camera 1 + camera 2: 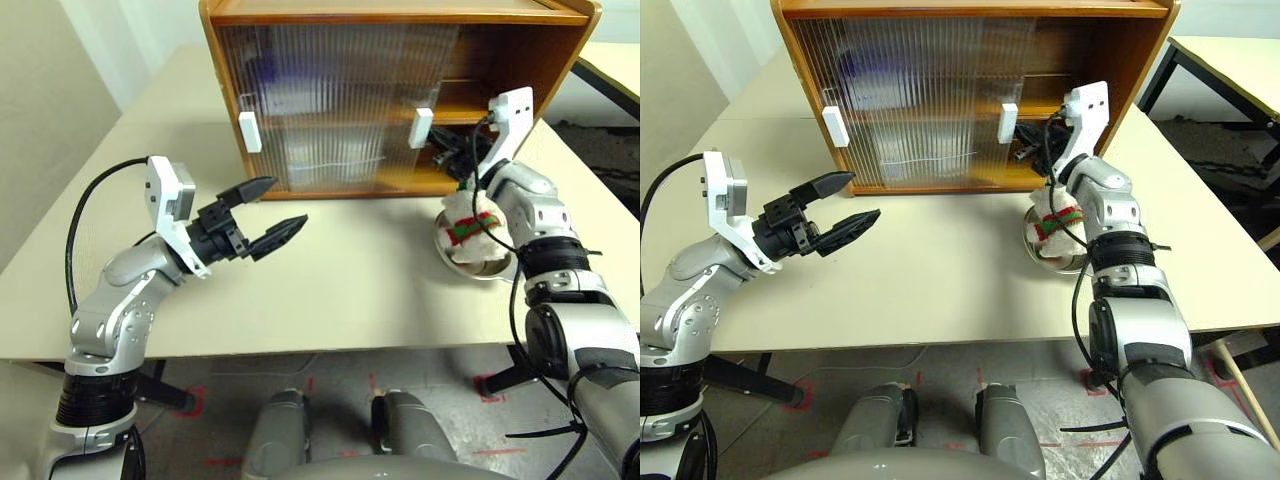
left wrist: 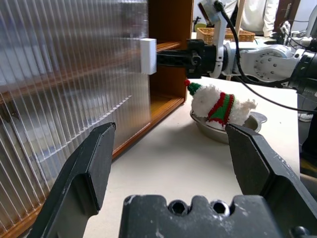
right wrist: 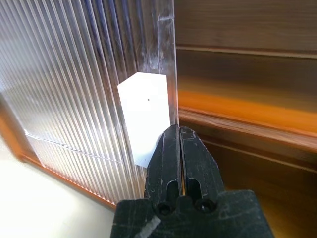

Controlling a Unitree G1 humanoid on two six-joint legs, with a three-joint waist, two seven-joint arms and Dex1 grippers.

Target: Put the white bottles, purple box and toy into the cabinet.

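Pushing the cabinet (image 1: 400, 40) door by its white handle (image 3: 146, 116) with the closed, empty right end effector (image 3: 179, 136); left end effector (image 1: 268, 212) waits wide open, empty; next, grab the toy (image 1: 470, 222) just beside the cabinet.

The cabinet (image 1: 400, 90) stands at the rear of the counter (image 1: 340, 290); the toy (image 1: 470, 225) lies in a bowl (image 1: 480, 265) on the counter, in front of the cabinet's right end; the right gripper (image 3: 178, 144) sits at the right door handle (image 3: 146, 114), behind the toy; the left gripper (image 1: 268, 210) hovers over the counter's left part, before the cabinet.
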